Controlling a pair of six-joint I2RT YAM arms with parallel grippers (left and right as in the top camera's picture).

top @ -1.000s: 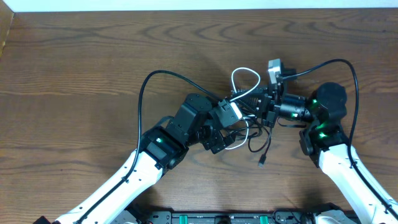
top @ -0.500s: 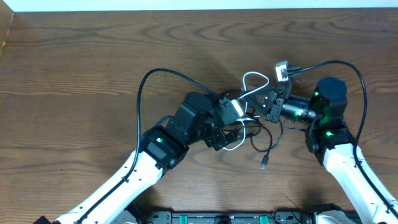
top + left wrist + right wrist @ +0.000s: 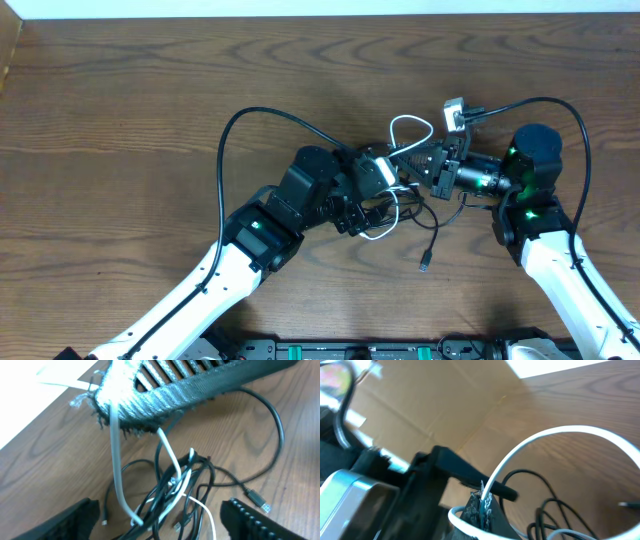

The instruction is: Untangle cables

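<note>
The cables hang knotted over mid-table: a black cable [image 3: 432, 215] and a white cable [image 3: 411, 128] loop through each other. In the left wrist view the tangle [image 3: 186, 491] hangs above the wood between my left gripper's [image 3: 160, 512] wide-apart fingers, which stand open and touch nothing. A black plug end [image 3: 258, 500] trails off to the right. My right gripper [image 3: 410, 158] is shut on the white cable [image 3: 555, 436] just above the tangle. The strand runs out of its pinched fingertips [image 3: 483, 501] and arcs away in a loop.
The thick black arm cables [image 3: 240, 125] [image 3: 560, 105] arch over the wood beside each arm. A loose plug [image 3: 424, 264] hangs toward the front edge. A white strip [image 3: 320, 8] runs along the table's far edge.
My right gripper has pulled right with the white cable, dragging the loop and tangle that way. My left gripper has shifted up toward the tangle and its jaws have narrowed a little.
</note>
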